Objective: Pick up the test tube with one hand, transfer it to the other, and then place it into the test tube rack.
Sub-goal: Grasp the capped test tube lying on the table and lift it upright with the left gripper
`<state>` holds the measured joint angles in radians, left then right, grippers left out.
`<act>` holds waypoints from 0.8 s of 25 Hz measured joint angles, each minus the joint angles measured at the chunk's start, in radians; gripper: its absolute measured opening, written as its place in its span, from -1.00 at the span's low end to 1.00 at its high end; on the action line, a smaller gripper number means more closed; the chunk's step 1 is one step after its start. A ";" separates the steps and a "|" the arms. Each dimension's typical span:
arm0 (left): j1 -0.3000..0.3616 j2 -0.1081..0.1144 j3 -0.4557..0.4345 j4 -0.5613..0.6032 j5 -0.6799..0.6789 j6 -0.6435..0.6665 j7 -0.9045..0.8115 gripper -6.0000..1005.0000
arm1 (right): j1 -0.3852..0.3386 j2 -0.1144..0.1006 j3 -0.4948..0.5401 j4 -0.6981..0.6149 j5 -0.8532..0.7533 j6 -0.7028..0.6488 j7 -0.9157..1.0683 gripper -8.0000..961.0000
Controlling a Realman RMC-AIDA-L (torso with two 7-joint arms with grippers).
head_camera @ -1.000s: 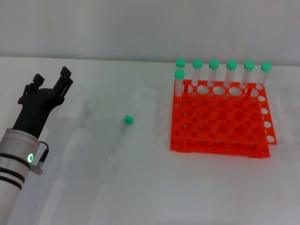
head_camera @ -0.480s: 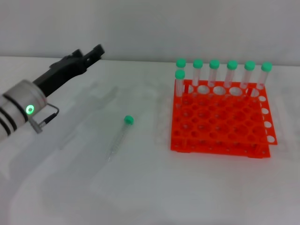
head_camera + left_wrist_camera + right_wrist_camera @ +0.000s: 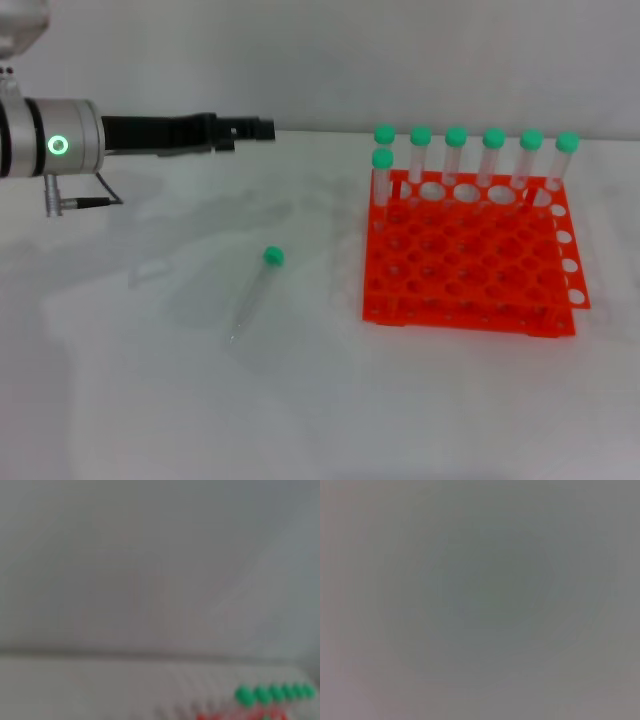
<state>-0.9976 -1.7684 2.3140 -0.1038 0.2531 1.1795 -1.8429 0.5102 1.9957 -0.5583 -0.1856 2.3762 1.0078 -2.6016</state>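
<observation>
From the head view I have the left pincer (image 3: 262, 129) in the upper left of the frame, stretched out level from its white arm (image 3: 45, 138), which shows a small green light, with the black fingers pointing toward the frame's centre. It is seen edge-on, so I cannot tell whether its fingers are spread or closed; nothing is between them that I can make out.

The test tube (image 3: 256, 291) lies flat on the white worktop (image 3: 320, 400), left of centre in the frame, its green cap at the upper end and its tapered tip slanting down and slightly left. It sits well below the left pincer in the frame, roughly under the fingertips, and well apart from them, with bare worktop between.

The test tube rack (image 3: 470, 262) stands right of centre, bright orange-red, well apart from the lying tube. Seven capped tubes (image 3: 491, 158) stand upright in it: six along its far row and one just in front at the left end.

In the left wrist view I get only a blurred row of green caps (image 3: 275, 694) in the lower right corner. The right wrist view is a featureless grey, and the right pincer appears in none of my views.
</observation>
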 joint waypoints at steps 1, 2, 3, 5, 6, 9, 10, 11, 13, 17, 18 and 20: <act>-0.028 0.000 0.042 -0.031 0.022 0.022 -0.057 0.76 | 0.001 -0.001 0.000 0.000 0.000 0.000 -0.001 0.77; -0.055 -0.003 0.111 -0.064 0.024 0.044 -0.118 0.75 | 0.003 -0.001 0.000 -0.001 0.000 0.000 -0.002 0.77; -0.074 -0.007 0.172 -0.090 0.020 0.060 -0.178 0.75 | 0.004 -0.001 0.000 -0.002 0.000 0.000 -0.003 0.77; -0.108 -0.022 0.295 -0.137 0.012 0.076 -0.292 0.75 | 0.005 -0.001 0.000 -0.006 0.000 0.000 -0.006 0.77; -0.123 -0.033 0.358 -0.162 0.008 0.081 -0.358 0.75 | 0.005 -0.002 0.000 -0.007 0.000 0.000 -0.006 0.77; -0.164 -0.074 0.507 -0.260 0.019 0.111 -0.526 0.75 | 0.005 -0.009 0.000 -0.008 0.000 0.000 -0.006 0.76; -0.179 -0.087 0.526 -0.304 0.032 0.138 -0.556 0.75 | 0.006 -0.013 0.000 -0.008 0.000 -0.001 -0.006 0.76; -0.190 -0.096 0.531 -0.335 0.044 0.161 -0.570 0.75 | 0.007 -0.015 0.000 -0.008 0.000 -0.001 -0.006 0.76; -0.218 -0.109 0.531 -0.398 0.075 0.227 -0.594 0.75 | 0.009 -0.020 -0.002 -0.008 0.000 -0.003 -0.006 0.76; -0.274 -0.114 0.531 -0.406 0.205 0.270 -0.677 0.75 | 0.011 -0.031 -0.010 -0.008 -0.001 -0.005 -0.004 0.75; -0.285 -0.118 0.531 -0.396 0.243 0.268 -0.699 0.75 | 0.011 -0.033 -0.010 -0.008 -0.002 -0.005 -0.003 0.75; -0.310 -0.132 0.531 -0.376 0.314 0.258 -0.737 0.75 | 0.013 -0.036 -0.011 -0.008 -0.003 -0.006 -0.003 0.75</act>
<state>-1.3079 -1.9000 2.8450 -0.4797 0.5673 1.4378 -2.5798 0.5234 1.9593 -0.5694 -0.1933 2.3732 1.0023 -2.6046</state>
